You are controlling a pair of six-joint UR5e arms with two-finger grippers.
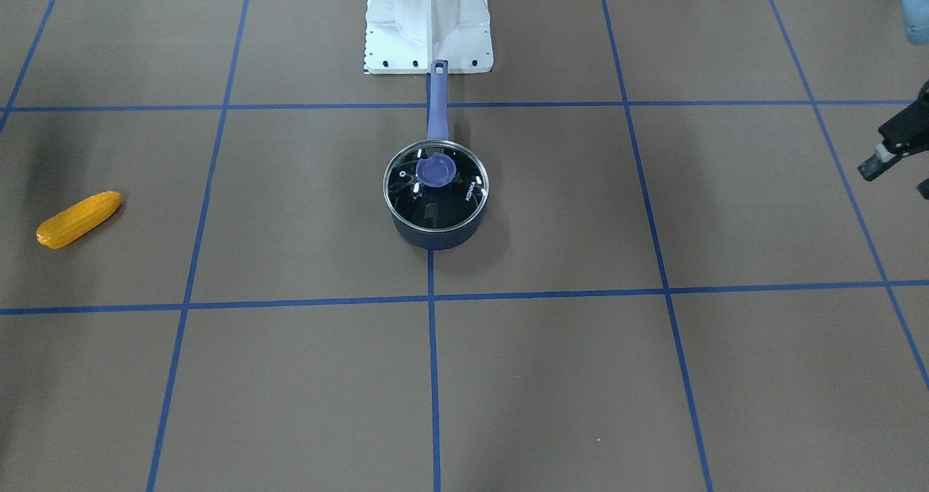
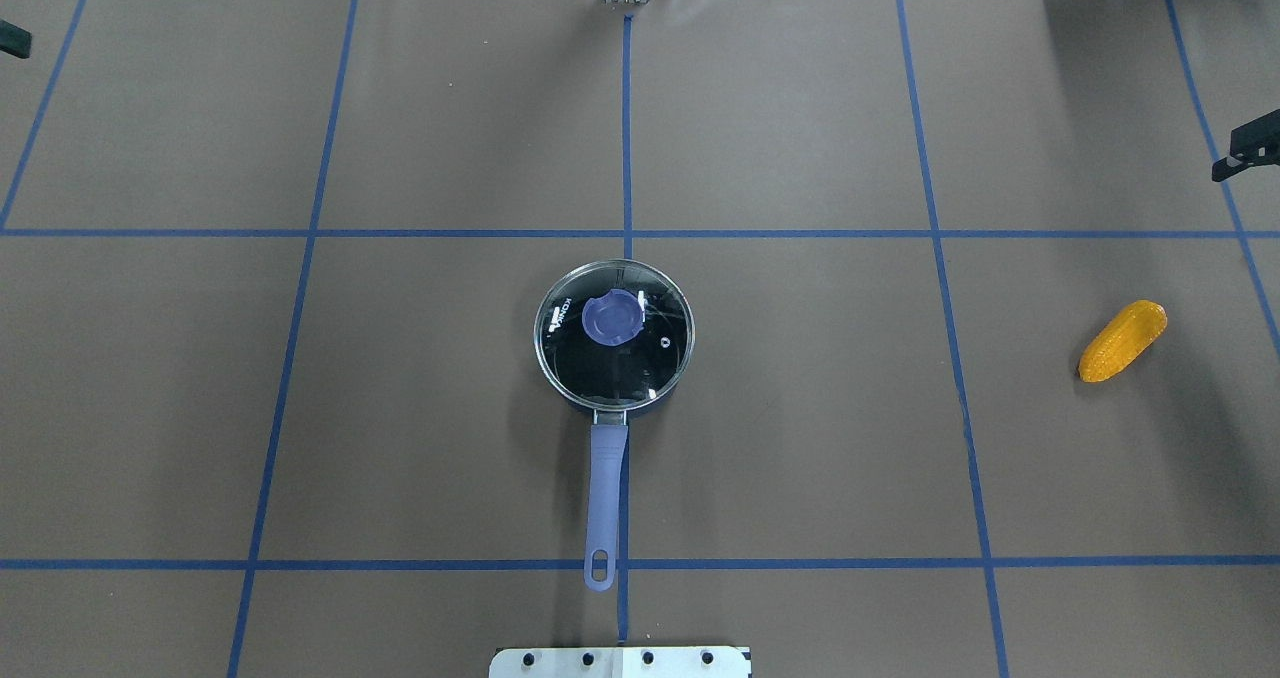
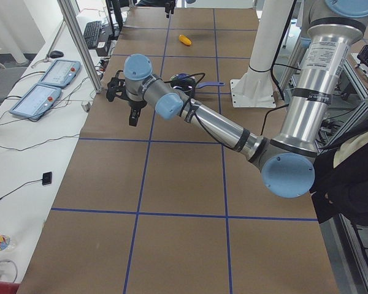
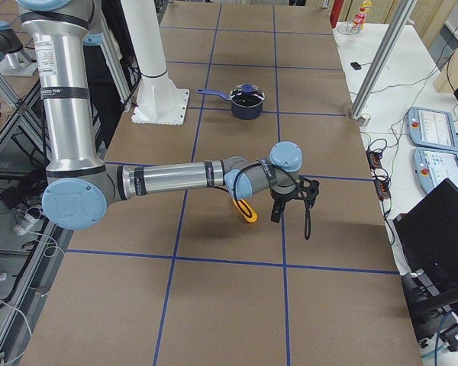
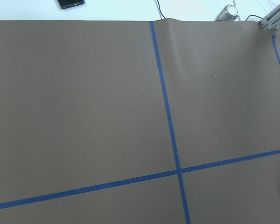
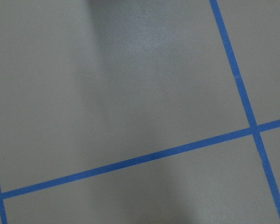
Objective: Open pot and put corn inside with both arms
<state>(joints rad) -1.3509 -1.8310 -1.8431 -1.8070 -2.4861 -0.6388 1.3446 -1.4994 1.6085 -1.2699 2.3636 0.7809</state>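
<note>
Near the right tool (image 4: 290,210) lies the corn (image 2: 1122,341), untouched.

Pot (image 1: 435,236), lid (image 1: 434,205) on, stands alone mid-surface (image 2: 800,458). Open room on every side but the near one, where its handle (image 2: 606,488) projects. Corn (image 2: 1122,341) lies well to the right, open surface all round.

Brown table (image 2: 800,458): pot (image 2: 614,358), corn (image 2: 1122,341)

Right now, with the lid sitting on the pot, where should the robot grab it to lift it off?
Probably the blue knob in the middle of the lid, coming straight down from above. It is the only raised part; the glass around it looks smooth.
</note>
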